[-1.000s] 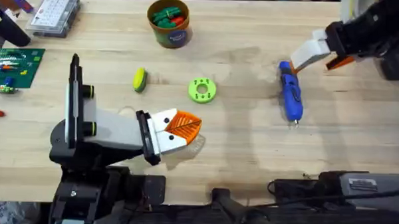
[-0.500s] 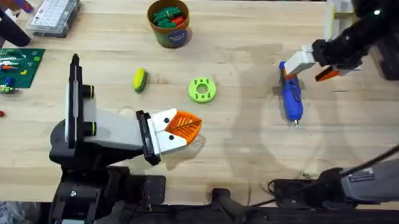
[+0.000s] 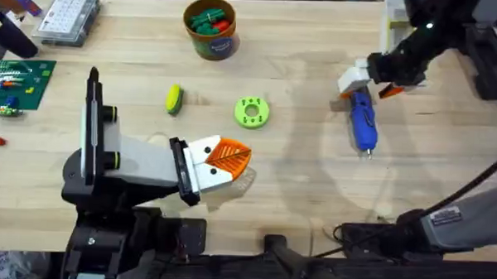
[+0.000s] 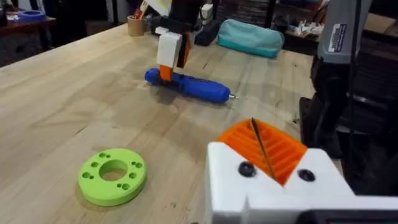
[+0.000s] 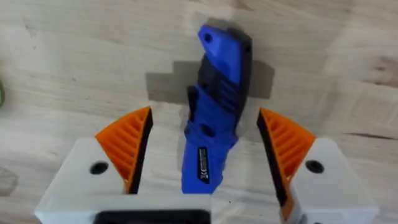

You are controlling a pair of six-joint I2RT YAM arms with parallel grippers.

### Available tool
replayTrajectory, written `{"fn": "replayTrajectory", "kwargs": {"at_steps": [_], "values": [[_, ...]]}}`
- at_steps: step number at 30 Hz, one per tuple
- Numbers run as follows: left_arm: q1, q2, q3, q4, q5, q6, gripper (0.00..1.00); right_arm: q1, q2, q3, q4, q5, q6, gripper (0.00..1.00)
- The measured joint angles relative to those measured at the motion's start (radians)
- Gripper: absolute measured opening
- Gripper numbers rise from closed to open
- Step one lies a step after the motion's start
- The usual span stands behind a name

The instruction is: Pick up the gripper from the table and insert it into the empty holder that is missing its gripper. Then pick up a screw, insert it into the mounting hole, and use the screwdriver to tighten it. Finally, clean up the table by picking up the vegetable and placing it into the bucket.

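Your right gripper point(image 5: 208, 149), jaws spread wide and holding nothing, straddles the blue pen-shaped plastic screwdriver point(image 5: 216, 121) at far right.

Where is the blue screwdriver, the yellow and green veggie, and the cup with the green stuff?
screwdriver point(image 3: 363, 121), overhead view, on the middle of its blue body.
vegetable point(image 3: 174, 99), overhead view, on its middle.
bucket point(image 3: 219, 44), overhead view, on its outer wall by the label.

Right tool point(image 5: 208, 149) spread wide, pointing down; left tool point(image 4: 273, 155) low
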Motion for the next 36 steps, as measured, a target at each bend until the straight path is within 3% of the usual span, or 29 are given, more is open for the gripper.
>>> {"fn": "replayTrajectory", "kwargs": {"at_steps": [33, 34, 36], "values": [[0.0, 0.0, 0.0, 0.0, 0.0, 0.0, 0.005, 0.005, 0.085, -0.077, 0.09, 0.049, 0.029, 0.998], [0.0, 0.0, 0.0, 0.0, 0.0, 0.0, 0.005, 0.005, 0.086, -0.077, 0.089, 0.05, 0.03, 0.99], [0.0, 0.0, 0.0, 0.0, 0.0, 0.0, 0.005, 0.005, 0.087, -0.077, 0.091, 0.063, 0.027, 0.869]]}}
